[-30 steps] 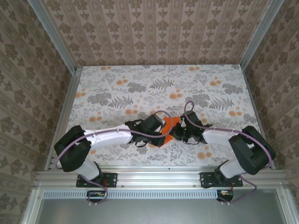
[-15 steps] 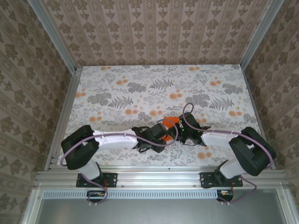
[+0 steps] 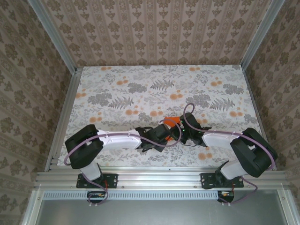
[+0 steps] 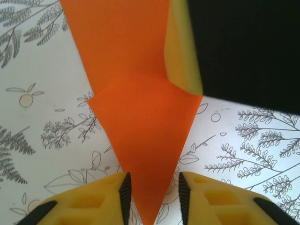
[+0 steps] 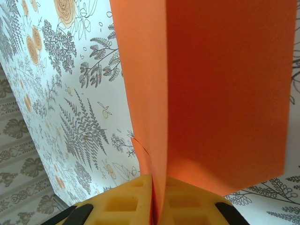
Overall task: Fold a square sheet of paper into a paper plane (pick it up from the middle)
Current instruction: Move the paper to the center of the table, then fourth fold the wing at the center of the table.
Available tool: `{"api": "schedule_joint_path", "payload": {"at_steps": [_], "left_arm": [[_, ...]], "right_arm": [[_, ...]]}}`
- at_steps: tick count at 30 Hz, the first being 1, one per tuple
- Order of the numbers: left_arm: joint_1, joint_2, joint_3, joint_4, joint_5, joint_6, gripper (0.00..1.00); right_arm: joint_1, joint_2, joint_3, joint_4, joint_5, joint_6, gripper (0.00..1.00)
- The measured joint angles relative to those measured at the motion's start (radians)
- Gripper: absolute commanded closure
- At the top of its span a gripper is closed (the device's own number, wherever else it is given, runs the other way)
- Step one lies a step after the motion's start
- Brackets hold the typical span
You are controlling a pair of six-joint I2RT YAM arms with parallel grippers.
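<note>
Still in place: paper; right gripper clamps edge; left gripper seemingly straddles tip.

No text, label, brand, number or sign can be read in any of the views.
</note>
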Motion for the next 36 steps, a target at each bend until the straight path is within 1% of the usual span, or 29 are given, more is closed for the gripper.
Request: {"api": "schedule_joint_path", "payload": {"at_steps": [5, 8, 19, 27, 30, 36], "left_arm": [[-0.002, 0.019, 0.01, -0.001, -0.003, 0.007, 0.72], [-0.006, 0.025, 0.011, -0.002, -0.011, 0.008, 0.69], [-0.007, 0.026, 0.016, -0.013, -0.035, 0.011, 0.68], [-0.013, 0.042, 0.027, -0.016, -0.043, 0.016, 0.61], [-0.015, 0.042, 0.027, -0.019, -0.048, 0.017, 0.63], [-0.019, 0.052, 0.033, -0.037, -0.068, 0.018, 0.75]], "right_arm": [[0.0, 0.0, 0.0, 0.0, 0.0, 0.0, 0.91], [0.0, 0.0, 0.0, 0.0, 0.0, 0.0, 0.9], [0.0, 0.0, 0.0, 0.002, 0.0, 0.0, 0.9], [0.0, 0.0, 0.0, 0.002, -0.001, 0.0, 0.9], [0.0, 0.0, 0.0, 0.002, -0.001, 0.0, 0.9], [0.0, 0.0, 0.0, 0.002, -0.001, 0.0, 0.9]]}}
